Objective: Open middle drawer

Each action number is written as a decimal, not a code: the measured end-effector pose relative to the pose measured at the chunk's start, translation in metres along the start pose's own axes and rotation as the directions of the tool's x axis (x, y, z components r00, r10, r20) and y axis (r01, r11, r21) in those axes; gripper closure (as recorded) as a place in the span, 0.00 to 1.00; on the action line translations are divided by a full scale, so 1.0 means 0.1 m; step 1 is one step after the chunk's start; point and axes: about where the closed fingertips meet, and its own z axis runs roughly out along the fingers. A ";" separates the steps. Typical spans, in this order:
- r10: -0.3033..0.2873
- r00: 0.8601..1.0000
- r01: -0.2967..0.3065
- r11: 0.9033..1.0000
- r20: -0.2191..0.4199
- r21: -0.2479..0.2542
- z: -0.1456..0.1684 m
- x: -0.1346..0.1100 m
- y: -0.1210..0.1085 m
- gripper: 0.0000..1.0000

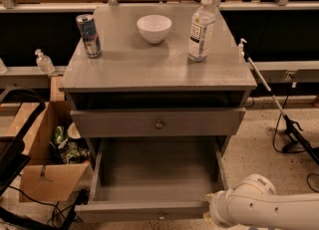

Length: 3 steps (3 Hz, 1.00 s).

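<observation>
The grey cabinet [124,69] has a dark gap under its top. Below the gap is the top drawer [114,123], a flat grey front with one small round knob [159,124] at its centre. Its front sits close to the cabinet face. The larger middle drawer [149,209] under it is pulled far out and shows a bare inside. My white arm [259,206] comes in from the lower right. The gripper [210,210] at its end is by the middle drawer's front right corner, well below and right of the knob.
On the cabinet top stand a can [88,35], a white bowl [154,28] and a water bottle [201,28]. A cardboard box [37,174] with clutter sits on the floor at the left. A black-handled stick [269,92] and cables lie at the right.
</observation>
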 end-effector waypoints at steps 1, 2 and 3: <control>0.001 1.000 -0.001 1.000 -0.011 0.011 -0.07 0.03 0.03 0.96; 0.001 1.000 -0.001 1.000 -0.011 0.011 -0.07 0.03 0.02 1.00; 0.001 1.000 -0.001 1.000 -0.011 0.011 -0.07 0.03 0.02 1.00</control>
